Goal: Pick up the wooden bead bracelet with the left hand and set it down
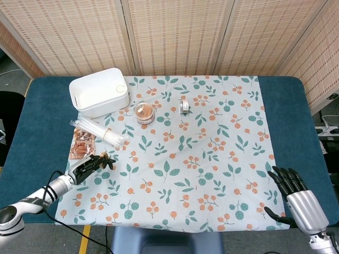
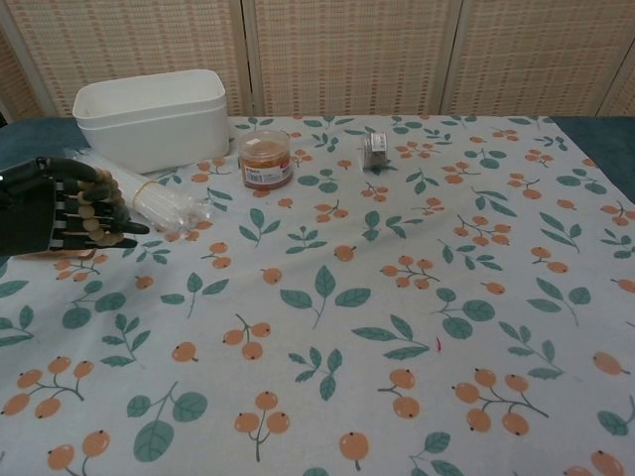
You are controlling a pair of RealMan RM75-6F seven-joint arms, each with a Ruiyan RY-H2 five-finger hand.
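The wooden bead bracelet (image 2: 99, 203) of light brown beads is draped over the curled fingers of my black left hand (image 2: 55, 208), which holds it near the table's left side. In the head view the same left hand (image 1: 89, 165) shows low over the cloth's left edge, with the bracelet (image 1: 104, 157) at its fingertips. My right hand (image 1: 291, 189) hovers at the table's front right corner, fingers spread, holding nothing.
A white tub (image 1: 99, 92) stands at the back left. A bundle of clear tubes (image 1: 99, 132) and a packet of brown snacks (image 1: 82, 144) lie just beyond the left hand. An orange-lidded jar (image 1: 144, 112) and a small metal tin (image 1: 184, 106) sit mid-table.
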